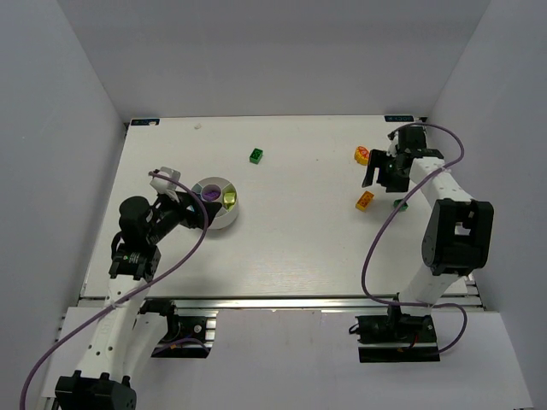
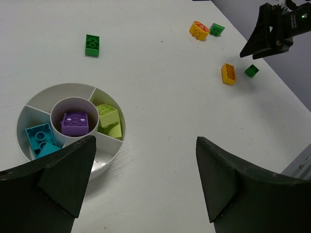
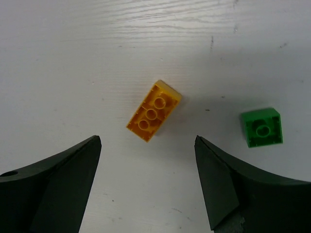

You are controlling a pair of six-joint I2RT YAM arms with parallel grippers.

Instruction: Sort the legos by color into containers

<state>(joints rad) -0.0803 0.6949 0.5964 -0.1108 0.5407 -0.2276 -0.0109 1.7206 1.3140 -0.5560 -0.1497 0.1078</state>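
The left arm rises from its base at the near left, bends at the elbow and turns its wrist to the right, so that the left gripper [image 1: 199, 210] sits high at the left side of the round white bowl [image 2: 108, 161]. Its fingers [image 2: 63, 179] are spread wide with nothing between them. In the bowl's middle well lies a purple brick [image 2: 74, 123], with cyan bricks [image 2: 41, 138] in the wedge to its left and lime-yellow bricks [image 2: 108, 116] in the wedge to its right. The right arm stands up from the near right, reaches to the far side and folds back to the left. The right gripper [image 3: 146, 141] points down over the far right of the table [image 1: 299, 239], jaws apart and empty. Directly below it an orange brick [image 3: 154, 110] lies on the table with its hollow underside up, touching neither finger, and a small green brick [image 3: 262, 127] lies just to one side of it. Farther back on the right are a round orange piece [image 2: 199, 30] and another green brick [image 2: 217, 29] touching it. A dark green brick [image 1: 255, 155] lies alone at the far middle of the table, well apart from the bowl.
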